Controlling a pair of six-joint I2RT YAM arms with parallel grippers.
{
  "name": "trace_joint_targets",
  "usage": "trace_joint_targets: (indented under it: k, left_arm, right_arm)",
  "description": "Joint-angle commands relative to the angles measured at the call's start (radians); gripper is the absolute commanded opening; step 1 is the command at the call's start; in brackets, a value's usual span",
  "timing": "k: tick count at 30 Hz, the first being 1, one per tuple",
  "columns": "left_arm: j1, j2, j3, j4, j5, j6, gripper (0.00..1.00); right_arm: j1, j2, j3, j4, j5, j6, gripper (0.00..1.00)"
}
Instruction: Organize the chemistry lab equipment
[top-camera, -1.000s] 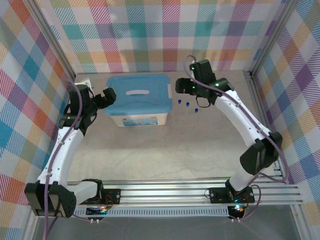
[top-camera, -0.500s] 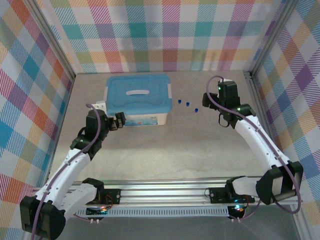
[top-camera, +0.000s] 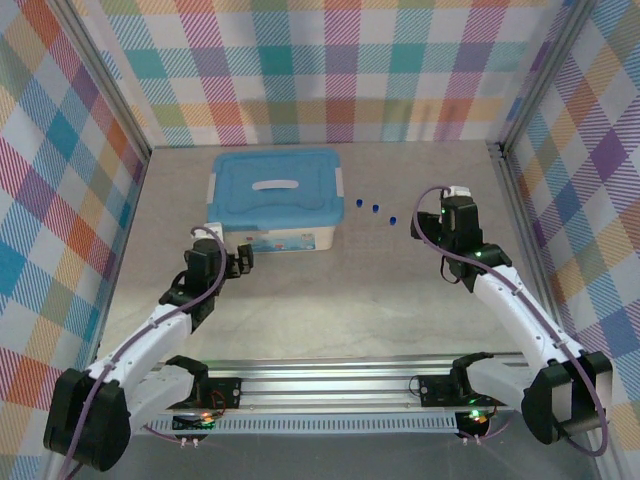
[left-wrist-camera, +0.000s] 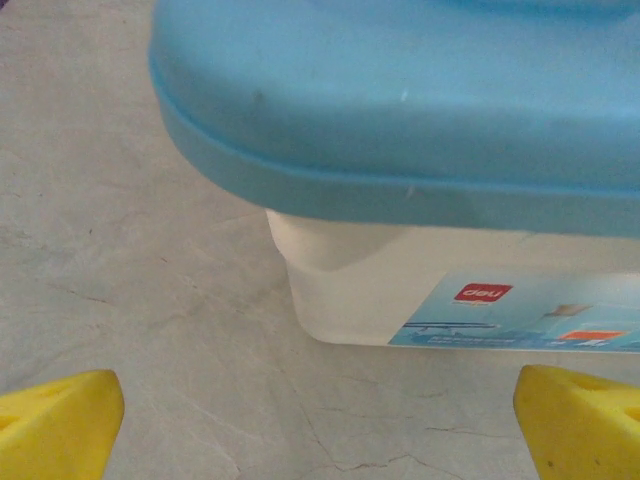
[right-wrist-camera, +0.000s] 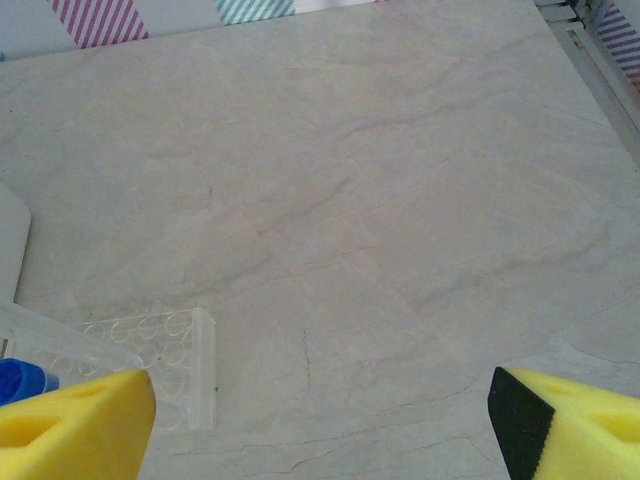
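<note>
surface (top-camera: 340, 285) gray stone look | box (top-camera: 272, 232) with blue lid at the back | left hand (left-wrist-camera: 318, 425) wide open, holding nothing, near box's front left corner | right hand (right-wrist-camera: 320, 425) wide open, holding nothing, right of box | blue-capped tubes (top-camera: 376, 209) just right of box

The pale grey stone-look surface (right-wrist-camera: 400, 200) is matt, with fine dark veins. The rounded blue plastic lid (left-wrist-camera: 400, 100) is smooth with a soft sheen; the translucent white plastic box (left-wrist-camera: 350, 290) beneath carries a glossy printed label (left-wrist-camera: 520, 320). The clear plastic rack (right-wrist-camera: 150, 345) is glossy. The yellow pads (left-wrist-camera: 55, 425) of the left claw (left-wrist-camera: 320, 430) look matt, foam-like.
</note>
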Motion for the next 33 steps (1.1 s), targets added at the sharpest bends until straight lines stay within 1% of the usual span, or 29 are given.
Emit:
trace_joint_targets:
  k: [1,5,8,14,19,22,25,27,30,33]
  left_arm:
    - [-0.007,0.051,-0.006,0.181,-0.028,0.04,1.0]
    - [0.007,0.112,0.006,0.264,-0.033,0.065,1.0]
    - [0.029,0.152,0.03,0.286,-0.013,0.083,1.0]
    - [0.093,0.252,0.058,0.396,0.052,0.118,1.0]
    - [0.102,0.325,0.109,0.401,0.094,0.147,1.0]
    - [0.101,0.276,0.108,0.352,0.095,0.126,1.0]
    - [0.102,0.175,0.058,0.323,0.044,0.128,1.0]
    - [0.102,0.132,0.031,0.326,0.029,0.159,1.0]
    - [0.102,0.136,0.025,0.34,0.016,0.162,1.0]
    - [0.114,0.138,0.002,0.354,0.033,0.163,1.0]
  right_arm:
    - [-0.011,0.009,-0.004,0.072,0.016,-0.011,0.87]
    - [-0.017,0.041,-0.009,0.093,0.005,-0.006,0.87]
    - [-0.023,0.065,-0.013,0.114,0.007,-0.018,0.87]
    - [-0.047,0.098,-0.014,0.164,-0.015,-0.022,0.87]
    - [-0.052,0.116,-0.008,0.183,-0.027,-0.025,0.87]
    - [-0.058,0.12,-0.003,0.177,-0.025,-0.037,0.87]
    - [-0.07,0.124,-0.008,0.183,-0.036,-0.049,0.87]
    - [-0.078,0.133,-0.008,0.189,-0.068,-0.057,0.87]
    - [-0.078,0.143,-0.017,0.213,-0.112,-0.074,0.87]
    - [-0.078,0.139,-0.046,0.242,-0.113,-0.089,0.87]
